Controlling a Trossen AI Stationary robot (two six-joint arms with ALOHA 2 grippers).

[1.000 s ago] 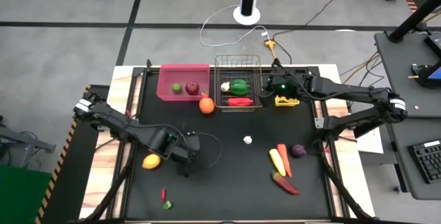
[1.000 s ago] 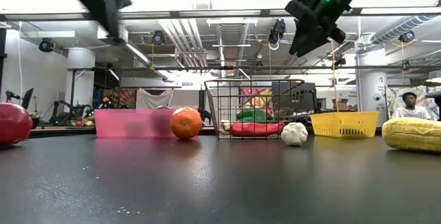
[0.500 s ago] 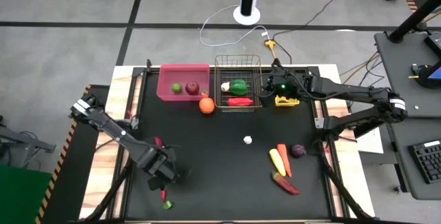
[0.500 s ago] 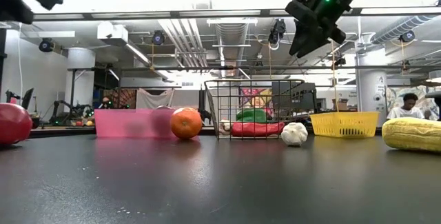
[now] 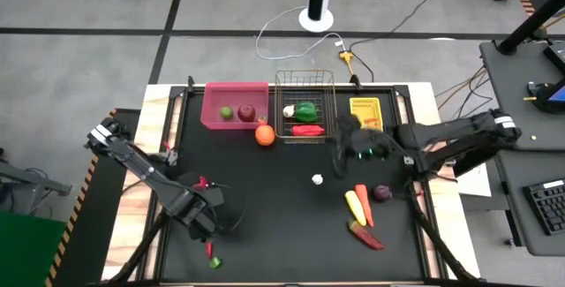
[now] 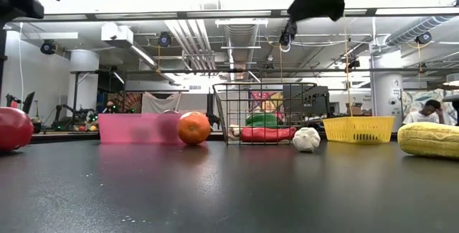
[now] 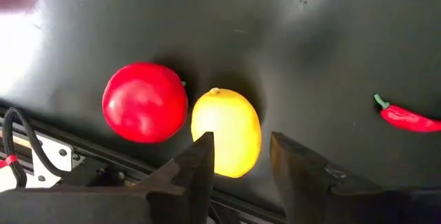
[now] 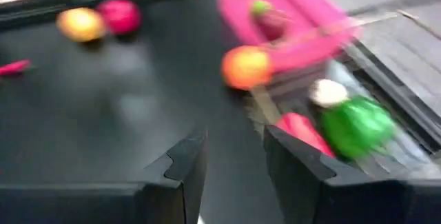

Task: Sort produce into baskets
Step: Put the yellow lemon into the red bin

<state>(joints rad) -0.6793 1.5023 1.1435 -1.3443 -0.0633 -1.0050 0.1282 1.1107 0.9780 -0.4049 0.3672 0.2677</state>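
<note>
My left gripper is open and points down over a yellow lemon near the table's left edge. A red apple lies against the lemon. The fingers stand above the lemon's two sides, apart from it. In the high view the left gripper hides the lemon. My right gripper is open and holds nothing. It hangs over the table in front of the yellow bin. The pink bin holds a lime and a red fruit. The wire basket holds a green pepper, garlic and a red chilli.
An orange lies before the pink bin and a garlic at mid-table. Corn, a carrot, a purple onion and a red chilli lie at the right. A small chilli and a lime lie near the front edge.
My left gripper has gone toward the table's near left corner and has come over the lemon. My right gripper has swung away from above the yellow bin toward the table's middle, and the bin now shows uncovered.
</note>
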